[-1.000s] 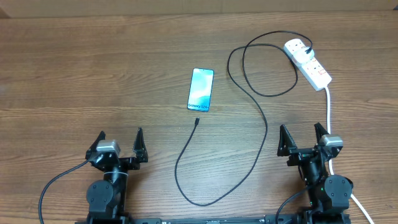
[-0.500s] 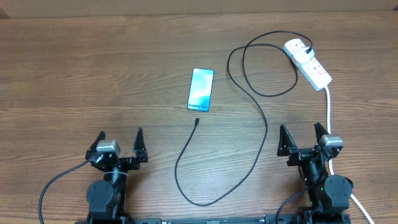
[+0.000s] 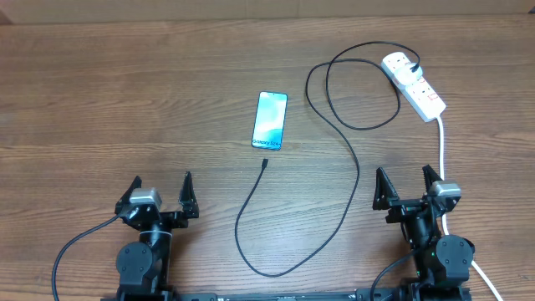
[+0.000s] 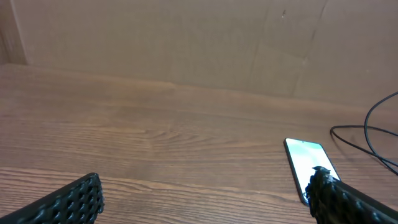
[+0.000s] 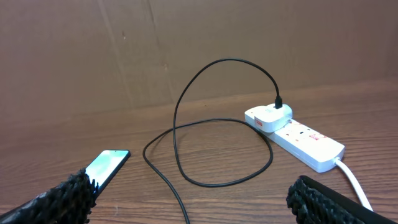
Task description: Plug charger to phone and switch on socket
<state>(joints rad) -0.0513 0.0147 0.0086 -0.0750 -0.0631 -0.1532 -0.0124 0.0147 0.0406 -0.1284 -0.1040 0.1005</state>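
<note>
**A:** Nothing has moved since a second ago; arms, cable and handset lie just as they did.

**B:** Where do the arms sit?

**A:** The left gripper (image 3: 161, 179) is at the lower left of the overhead frame and the right gripper (image 3: 403, 172) at the lower right. Each has its two black fingers spread wide, released and grasping nothing, over the brown wooden table (image 3: 100, 100).

**B:** And the handset?

**A:** The slim rectangular phone (image 3: 270, 120) with a light blue screen lies flat just above the centre of the frame, its "Galaxy" line at the lower end. It is well apart from both grippers.

**B:** The cable?

**A:** The long thin black charger (image 3: 351, 167) loops at the upper right, runs down the middle and curls back up. Its small black connector tip (image 3: 264, 163) lies just below the phone's lower end, near it but apart.

**B:** And the far end?

**A:** It goes into a white plug adapter (image 3: 397, 63) seated on the white oblong socket (image 3: 422, 92) with red switches, at the upper right. The strip's thick white cord (image 3: 441, 146) runs down toward the right arm.
</note>
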